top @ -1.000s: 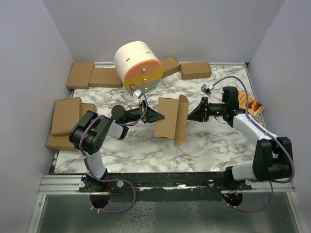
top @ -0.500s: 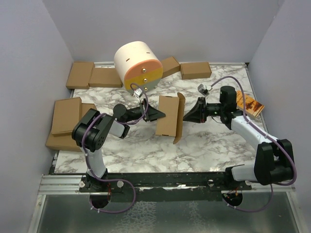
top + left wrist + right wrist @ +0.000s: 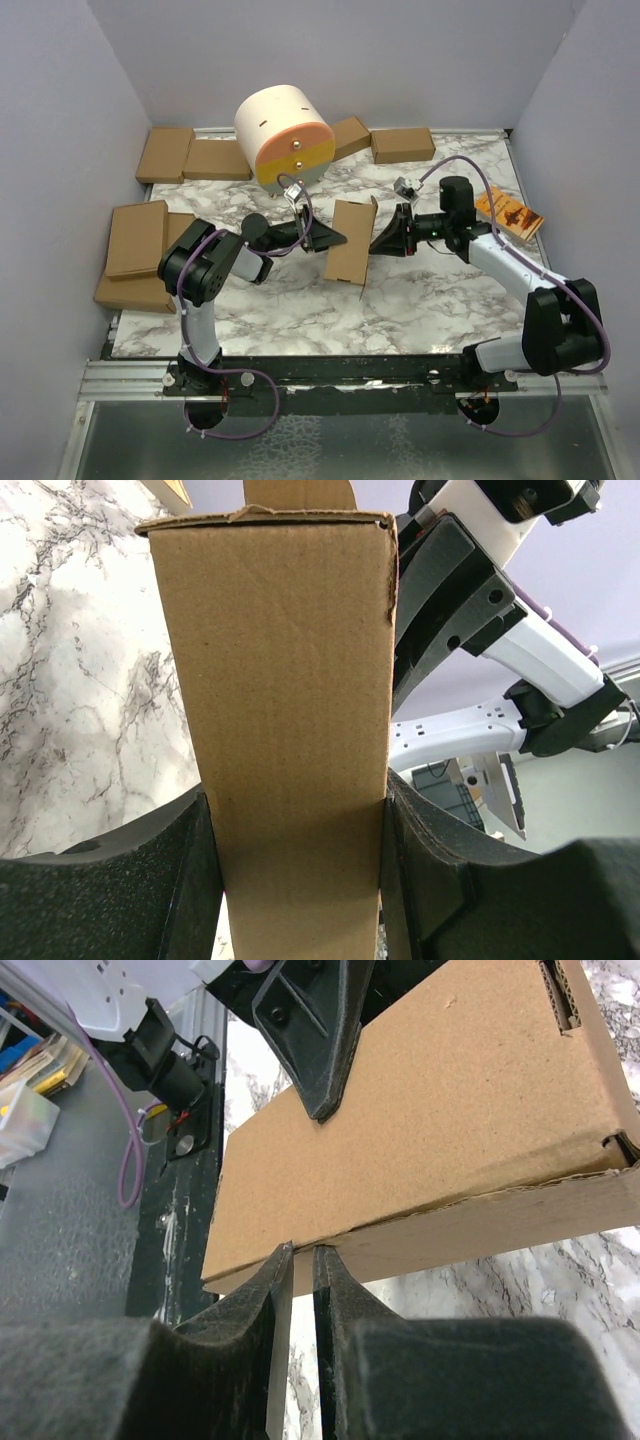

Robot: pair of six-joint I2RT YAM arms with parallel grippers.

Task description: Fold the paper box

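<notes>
The paper box (image 3: pixel 350 252) is a flat brown cardboard box held up on its edge over the middle of the marble table (image 3: pixel 440 300). My left gripper (image 3: pixel 335 240) comes from the left and is shut on the box across its thickness. The left wrist view has the box (image 3: pixel 285 730) wedged between both black fingers (image 3: pixel 150 880). My right gripper (image 3: pixel 377 243) is shut with only a narrow slit between its fingers. Its tips (image 3: pixel 300 1252) press on the seam where the lid meets the box's side wall (image 3: pixel 480 1225). Nothing is between them.
A white and orange cylinder (image 3: pixel 285 135) stands at the back centre. Brown ready-made boxes lie along the back edge (image 3: pixel 190 157) (image 3: pixel 402 144) and stacked at the left (image 3: pixel 135 250). An orange booklet (image 3: pixel 510 212) lies at the right, behind my right arm.
My right gripper has moved left, pushing the flap that stood out from the box flat against it. The left gripper has kept its hold and kept the box about in place.
</notes>
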